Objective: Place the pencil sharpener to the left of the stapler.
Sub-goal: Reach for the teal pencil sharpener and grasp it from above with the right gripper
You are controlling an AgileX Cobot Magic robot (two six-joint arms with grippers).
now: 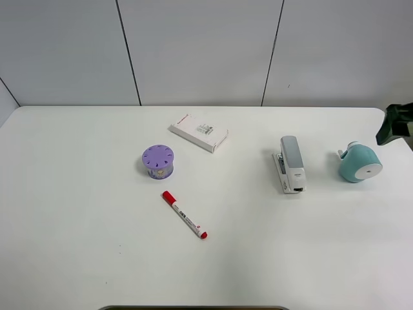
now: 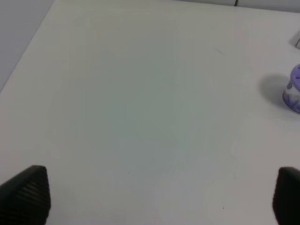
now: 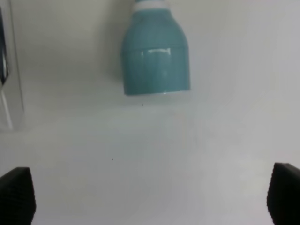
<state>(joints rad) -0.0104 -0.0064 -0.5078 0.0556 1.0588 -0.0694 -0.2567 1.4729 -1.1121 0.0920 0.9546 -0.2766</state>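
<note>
Right of the slim grey-and-white desk stapler (image 1: 292, 164) in the high view: small teal barrel-shaped plastic pencil sharpener (image 1: 359, 163), near the stapler but apart. Wrong side for the task.

Right gripper (image 3: 150, 197) hangs just beyond the sharpener, on the side away from the stapler, fingers spread wide, nothing between them. Left gripper (image 2: 154, 197) likewise spread and empty; its view catches only the purple round cylinder (image 2: 294, 89).

Step judged: approach, grasp not yet made. Next move calls for pinching across the teal body, then carrying it over the stapler to bare white tabletop (image 1: 245, 194) between stapler and cylinder.
</note>
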